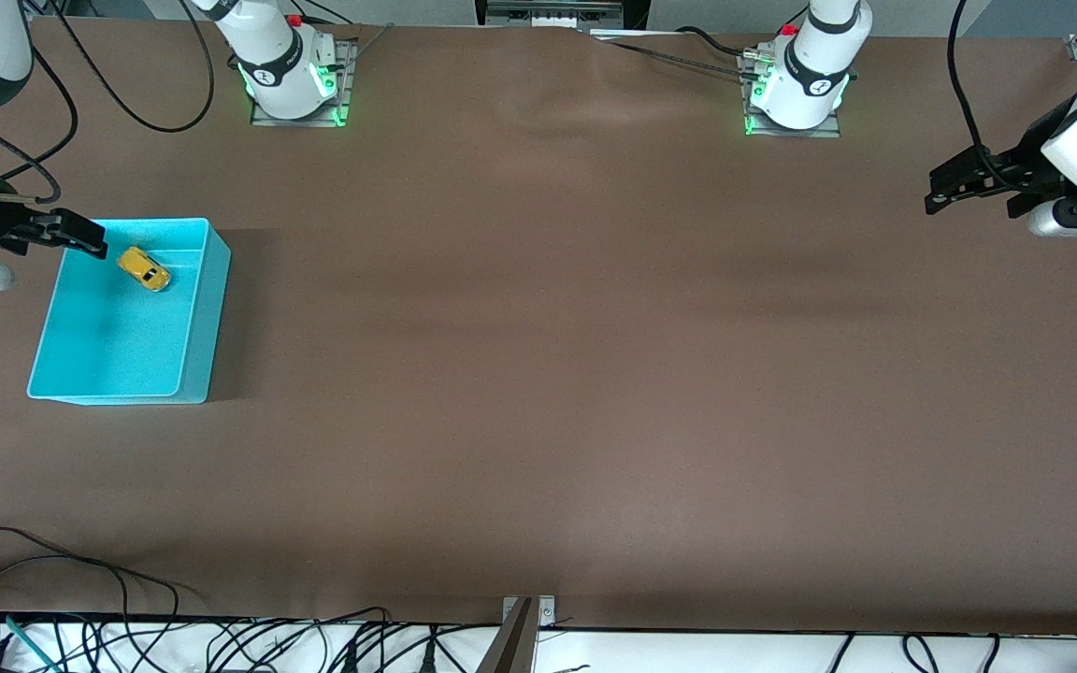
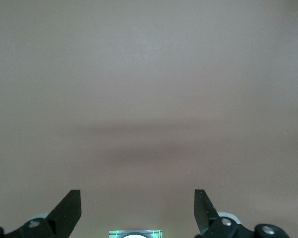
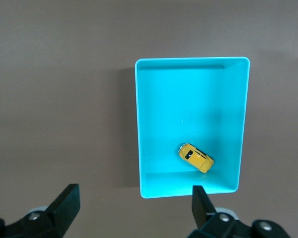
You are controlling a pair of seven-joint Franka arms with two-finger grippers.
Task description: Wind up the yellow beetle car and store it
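The yellow beetle car [image 1: 144, 268] lies on the floor of the turquoise bin [image 1: 211, 308], in the part of the bin farther from the front camera. It also shows in the right wrist view [image 3: 195, 157], inside the bin [image 3: 137, 124], free of any gripper. My right gripper [image 1: 85, 238] is open and empty, up in the air over the bin's rim, far above the car; in its own view [image 3: 134, 193] the jaws stand wide apart. My left gripper [image 1: 936, 192] is open and empty, waiting at the left arm's end of the table, over bare brown table [image 2: 138, 198].
The bin stands at the right arm's end of the brown table. The arm bases [image 1: 295, 89] [image 1: 796, 98] stand along the table's edge farthest from the front camera. Loose cables [image 1: 52, 579] and a metal bracket [image 1: 522, 636] lie at the edge nearest it.
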